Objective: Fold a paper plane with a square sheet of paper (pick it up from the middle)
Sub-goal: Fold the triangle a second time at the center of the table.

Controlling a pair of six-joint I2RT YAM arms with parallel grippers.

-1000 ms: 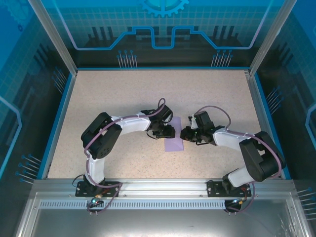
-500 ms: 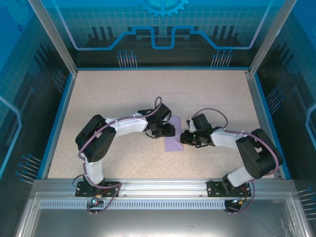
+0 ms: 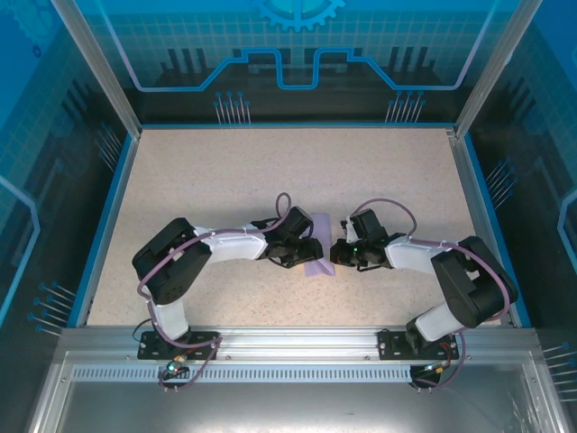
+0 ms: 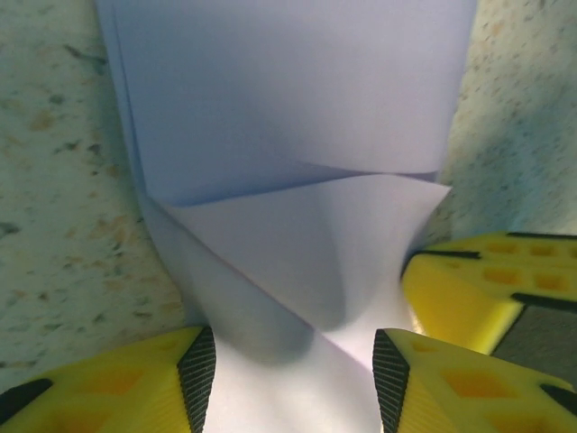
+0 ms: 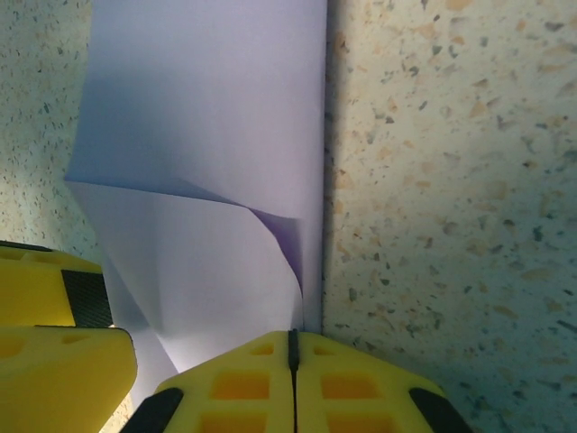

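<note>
- The square sheet of paper (image 4: 297, 99), partly folded, lies on the speckled table (image 3: 225, 171) between the grippers
- Left gripper (image 4: 293, 361): jaws apart, straddling the sheet's buckled end
- Right gripper (image 5: 291, 347): jaws pressed together at the sheet's edge; cannot tell whether they pinch it

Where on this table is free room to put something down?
Free: the far half of the table, up to the back rim; also the strip between the left arm and the left rim. Crowded: the centre, where the left gripper and the right gripper meet over the paper.
</note>
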